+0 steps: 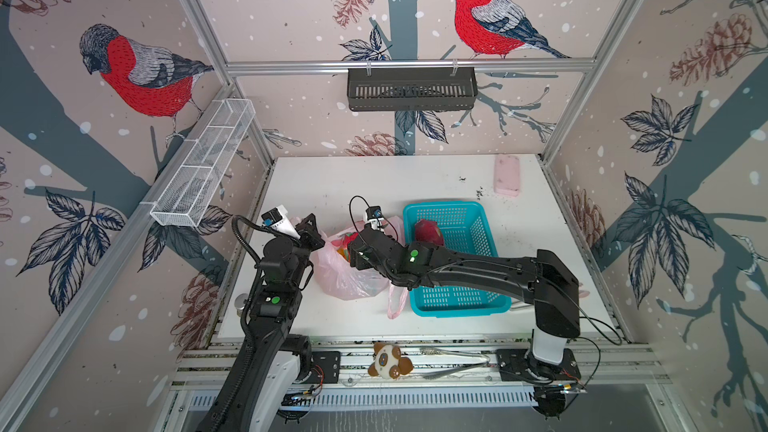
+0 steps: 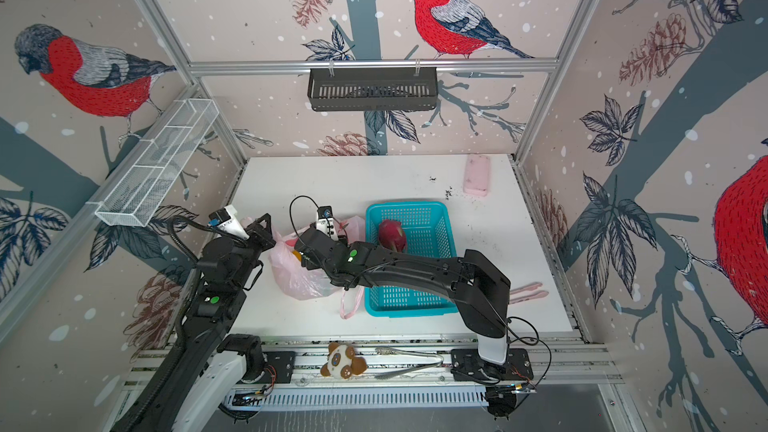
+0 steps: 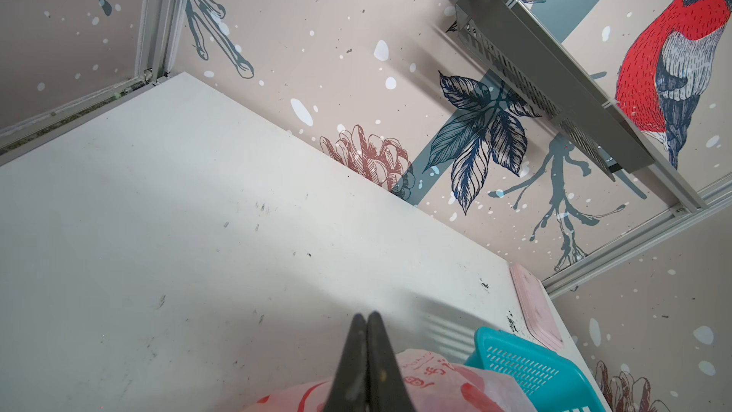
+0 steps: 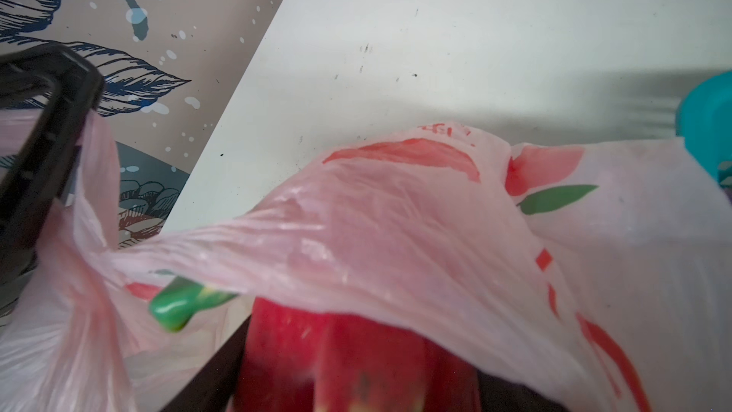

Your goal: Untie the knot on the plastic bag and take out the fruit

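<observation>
Bullfinch wallpaper all round the booth, and in the middle a white surface [image 1: 332, 176], scuffed and speckled. A teal slotted plastic basket [image 1: 444, 206] sits right of centre, and one magenta-red oval dragon fruit [image 1: 426, 231] lies inside it, up by its far left corner. Right up against the basket's left side is the thin translucent pale-pink plastic bag [image 1: 336, 280] with its red fruit prints, slumped between the two arms with its mouth open. One loose loop handle [image 1: 397, 303] trails flat on the surface by the basket's near left corner. A patch of orange fruit [image 1: 343, 252] shows in the mouth.

Over to the left claw [image 3: 366, 317]: its fingers are pressed tight together at the bag's left edge. The right wrist view shows pink film drawn taut to it, so it's pinching the bag. The right claw [image 4: 376, 370] is down inside the mouth. Its dark fingers stand wide with a second dragon fruit [image 4: 293, 342] snug between them, clamped on it under a fold of film. A glossy green tip pokes out just beside that fruit.

Further back, a small solid pink rectangular block [image 1: 507, 174] lies near the far right corner, well apart from the action. A brown-and-white plush toy [image 1: 388, 361] rests on the front rail between the arm bases
</observation>
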You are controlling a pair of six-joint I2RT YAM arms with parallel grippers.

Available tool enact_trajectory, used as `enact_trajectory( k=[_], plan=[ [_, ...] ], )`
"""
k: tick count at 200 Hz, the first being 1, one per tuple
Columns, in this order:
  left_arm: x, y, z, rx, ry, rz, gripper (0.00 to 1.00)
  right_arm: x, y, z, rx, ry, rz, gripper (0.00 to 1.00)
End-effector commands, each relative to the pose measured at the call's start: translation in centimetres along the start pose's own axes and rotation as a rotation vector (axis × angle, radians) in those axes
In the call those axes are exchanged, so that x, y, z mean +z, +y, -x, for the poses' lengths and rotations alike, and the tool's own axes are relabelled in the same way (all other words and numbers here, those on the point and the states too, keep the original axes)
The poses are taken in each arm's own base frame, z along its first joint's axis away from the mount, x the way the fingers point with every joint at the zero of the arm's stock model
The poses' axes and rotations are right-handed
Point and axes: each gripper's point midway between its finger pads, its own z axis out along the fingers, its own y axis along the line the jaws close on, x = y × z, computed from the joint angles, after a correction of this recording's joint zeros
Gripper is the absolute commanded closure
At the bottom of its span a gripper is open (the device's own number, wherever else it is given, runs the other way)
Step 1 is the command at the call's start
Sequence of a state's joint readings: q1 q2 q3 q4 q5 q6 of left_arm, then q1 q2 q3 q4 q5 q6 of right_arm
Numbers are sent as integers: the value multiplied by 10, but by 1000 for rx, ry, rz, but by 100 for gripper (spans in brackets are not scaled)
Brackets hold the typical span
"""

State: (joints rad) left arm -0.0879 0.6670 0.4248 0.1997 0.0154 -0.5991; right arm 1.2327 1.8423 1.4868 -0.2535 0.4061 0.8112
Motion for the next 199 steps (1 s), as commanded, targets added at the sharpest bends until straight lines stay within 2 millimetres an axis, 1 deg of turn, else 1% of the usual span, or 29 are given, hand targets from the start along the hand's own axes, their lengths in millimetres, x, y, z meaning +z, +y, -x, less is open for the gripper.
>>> enact_trajectory(
  k=[1, 75, 118, 199],
  plan=[
    [1, -3, 9, 10, -37, -3, 100, -11, 14, 24, 1, -88, 50, 78],
    [1, -1, 9, 12, -30, 11, 100, -31, 20, 49, -8, -169, 85, 78],
    [1, 1, 7, 10, -21, 17, 100, -39, 23, 63, 6, -212, 102, 78],
    [1, 1, 5, 5, -7, 22, 100, -56, 35, 90, 5, -311, 152, 79]
  ],
)
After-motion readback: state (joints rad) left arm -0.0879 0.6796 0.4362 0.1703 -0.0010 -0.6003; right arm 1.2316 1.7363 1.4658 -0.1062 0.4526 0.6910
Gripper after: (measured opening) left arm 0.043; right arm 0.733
